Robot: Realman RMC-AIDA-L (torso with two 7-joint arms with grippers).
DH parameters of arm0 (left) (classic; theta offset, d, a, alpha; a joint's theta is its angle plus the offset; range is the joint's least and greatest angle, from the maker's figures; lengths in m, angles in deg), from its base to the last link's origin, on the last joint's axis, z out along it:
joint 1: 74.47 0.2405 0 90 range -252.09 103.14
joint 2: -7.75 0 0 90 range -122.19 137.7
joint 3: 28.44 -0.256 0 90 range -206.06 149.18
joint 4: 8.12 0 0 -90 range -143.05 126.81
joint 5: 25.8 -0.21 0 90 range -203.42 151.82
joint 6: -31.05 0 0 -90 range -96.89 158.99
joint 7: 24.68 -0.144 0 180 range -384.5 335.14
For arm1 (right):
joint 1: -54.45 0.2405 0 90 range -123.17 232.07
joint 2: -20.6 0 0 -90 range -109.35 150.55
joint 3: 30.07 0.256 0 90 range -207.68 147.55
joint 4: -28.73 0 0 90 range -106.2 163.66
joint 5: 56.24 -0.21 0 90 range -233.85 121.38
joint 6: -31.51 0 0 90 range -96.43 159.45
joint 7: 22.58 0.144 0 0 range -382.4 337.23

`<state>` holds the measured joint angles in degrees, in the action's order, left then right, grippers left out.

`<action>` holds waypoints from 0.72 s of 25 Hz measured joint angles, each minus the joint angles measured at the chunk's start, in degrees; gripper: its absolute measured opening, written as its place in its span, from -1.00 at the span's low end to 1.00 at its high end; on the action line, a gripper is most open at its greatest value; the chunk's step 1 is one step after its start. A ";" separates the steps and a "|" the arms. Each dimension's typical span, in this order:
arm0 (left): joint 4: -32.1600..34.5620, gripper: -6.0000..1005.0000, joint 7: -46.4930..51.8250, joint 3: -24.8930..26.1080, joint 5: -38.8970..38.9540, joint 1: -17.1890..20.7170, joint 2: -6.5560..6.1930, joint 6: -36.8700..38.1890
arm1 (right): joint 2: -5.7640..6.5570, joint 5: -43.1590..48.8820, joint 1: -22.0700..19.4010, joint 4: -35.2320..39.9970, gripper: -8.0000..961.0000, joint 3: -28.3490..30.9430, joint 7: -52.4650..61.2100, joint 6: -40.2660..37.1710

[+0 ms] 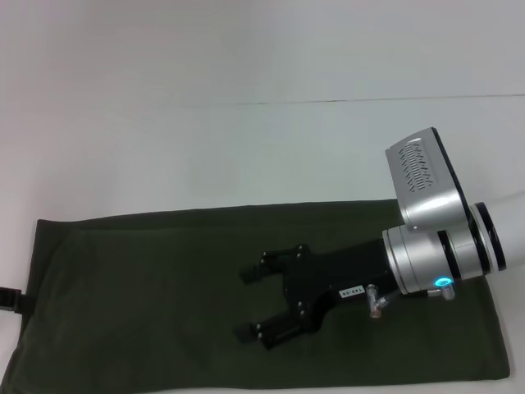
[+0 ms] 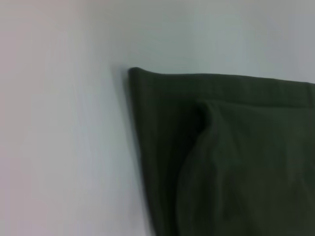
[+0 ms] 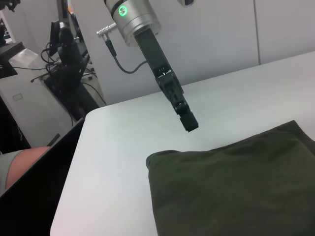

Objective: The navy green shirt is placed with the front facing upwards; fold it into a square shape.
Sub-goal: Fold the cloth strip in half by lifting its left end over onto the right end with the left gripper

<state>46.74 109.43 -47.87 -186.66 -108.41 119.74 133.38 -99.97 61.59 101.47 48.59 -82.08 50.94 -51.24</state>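
The navy green shirt [image 1: 148,279] lies folded into a long flat band across the near part of the white table [image 1: 246,148]. Its lettering and collar are hidden. My right gripper [image 1: 246,304] hovers open and empty over the middle of the band, fingers pointing to the left. My left gripper [image 3: 189,123] hangs pointing down just beyond the shirt's left end corner [image 3: 152,160]; only its tip [image 1: 8,300] shows at the left edge of the head view. The left wrist view shows that corner of the shirt [image 2: 236,147] with a fold ridge.
The table's far edge [image 1: 328,102] runs across the head view. Off the table's left end, the right wrist view shows a stand with cables [image 3: 69,54] and a dark panel [image 3: 39,167]. Bare table lies behind the shirt.
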 joint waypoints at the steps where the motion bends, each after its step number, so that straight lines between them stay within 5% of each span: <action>1: -0.01 0.74 0.96 0.02 -0.36 -0.14 -0.03 -0.34 | 0.00 -0.02 0.00 0.00 0.97 0.00 -0.02 0.07; 18: -9.54 0.74 4.68 -0.08 -0.86 -2.75 -0.80 -9.14 | 0.00 -0.07 0.30 -0.08 0.97 -0.02 0.53 1.13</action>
<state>37.20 114.11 -47.96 -187.51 -111.16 118.94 124.24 -99.98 61.53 101.77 48.50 -82.10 51.47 -50.11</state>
